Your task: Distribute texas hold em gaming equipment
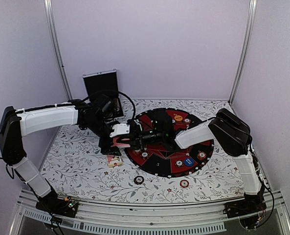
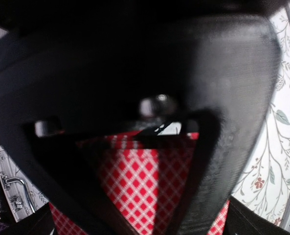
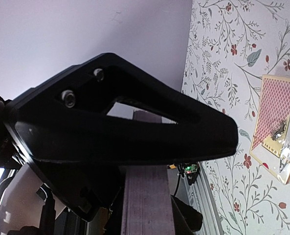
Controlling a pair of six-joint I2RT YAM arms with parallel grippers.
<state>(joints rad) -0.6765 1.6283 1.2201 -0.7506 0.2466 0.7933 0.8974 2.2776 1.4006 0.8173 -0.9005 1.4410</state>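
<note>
A stack of pink-backed cards [image 1: 122, 142] hangs above the table's left-middle, with both grippers meeting on it. My left gripper [image 1: 120, 137] is closing on the cards; their red-checked back [image 2: 135, 181] fills the space between its fingers. My right gripper [image 1: 135, 140] is shut on the same stack, seen edge-on [image 3: 147, 200] between its fingers. The small pink card box [image 1: 114, 161] lies on the cloth below and also shows in the right wrist view [image 3: 277, 127]. The orange button [image 1: 178, 118], the blue button [image 1: 188, 161] and striped chips [image 1: 202, 154] sit on the round board [image 1: 157, 169].
A black chip [image 1: 139, 179] and a red chip [image 1: 184, 183] lie on the floral cloth near the front. The silver-edged black case [image 1: 101, 88] stands open at the back left. The other arm's finger blocks most of the left wrist view and part of the right.
</note>
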